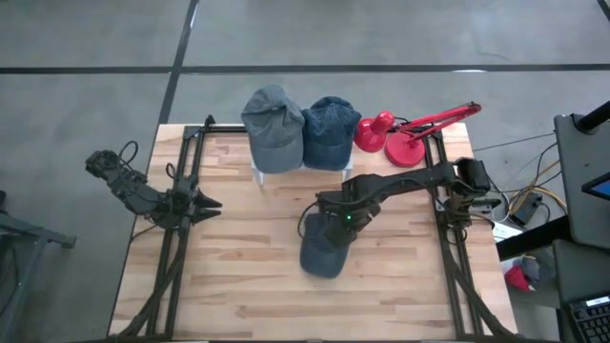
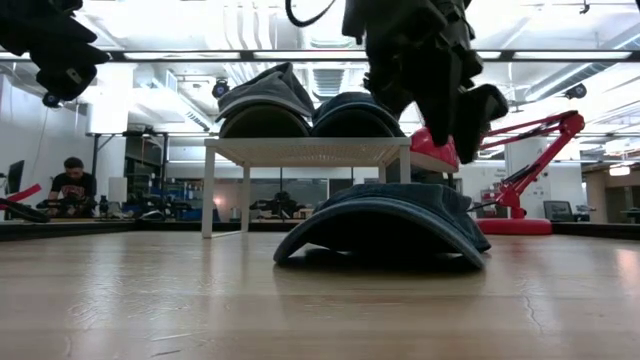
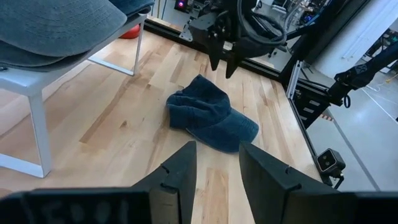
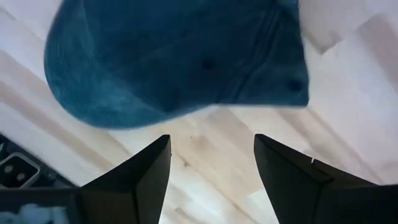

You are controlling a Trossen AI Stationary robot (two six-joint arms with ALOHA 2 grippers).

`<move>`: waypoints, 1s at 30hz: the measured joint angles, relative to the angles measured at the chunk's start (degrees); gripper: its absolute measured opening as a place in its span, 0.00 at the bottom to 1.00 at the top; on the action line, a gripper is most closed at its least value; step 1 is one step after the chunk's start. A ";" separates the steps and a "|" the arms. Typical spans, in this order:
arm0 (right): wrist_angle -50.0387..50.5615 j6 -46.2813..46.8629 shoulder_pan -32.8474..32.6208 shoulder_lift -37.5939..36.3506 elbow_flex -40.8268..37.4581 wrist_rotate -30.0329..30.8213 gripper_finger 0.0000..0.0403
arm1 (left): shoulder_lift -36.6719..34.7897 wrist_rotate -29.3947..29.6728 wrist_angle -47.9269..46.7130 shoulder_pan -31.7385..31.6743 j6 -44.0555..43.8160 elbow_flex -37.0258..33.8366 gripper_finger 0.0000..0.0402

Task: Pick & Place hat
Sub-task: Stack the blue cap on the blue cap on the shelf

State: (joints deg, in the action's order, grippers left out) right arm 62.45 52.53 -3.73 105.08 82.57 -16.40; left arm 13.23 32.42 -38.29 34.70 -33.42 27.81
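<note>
Near mid-table, right gripper hangs spread above the dark blue hat (soft, light); pinch the crown.

Front half of table is bare wood, open for passes. Back edge blocked: white stand with two hats, red lamp beside it. Blue cap lies mid-table, right gripper just above it.
</note>
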 joint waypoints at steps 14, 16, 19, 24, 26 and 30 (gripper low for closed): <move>-0.23 -0.64 0.13 7.31 1.82 1.54 0.57 | -0.02 -0.31 -1.41 0.02 0.32 0.00 0.30; -0.21 -0.74 0.13 9.25 2.88 1.24 0.57 | -0.02 -0.31 -1.39 -0.01 0.32 0.00 0.30; -0.06 -1.28 0.02 12.21 4.92 0.98 0.57 | -0.02 -0.41 -1.37 0.02 0.30 0.00 0.30; 0.15 -2.66 -1.19 16.57 8.73 0.73 0.58 | -0.03 -1.26 -1.37 0.01 0.30 0.00 0.30; 0.23 -3.22 -1.81 18.03 9.81 0.69 0.58 | -0.04 -1.44 -1.37 0.00 0.30 0.00 0.30; 0.32 -4.91 -3.18 20.62 11.03 0.94 0.58 | -0.04 -1.43 -1.37 0.01 0.73 0.00 0.30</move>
State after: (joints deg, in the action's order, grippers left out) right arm 62.76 47.63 -6.91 125.70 93.60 -15.47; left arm 13.19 30.99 -39.66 34.71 -32.70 27.81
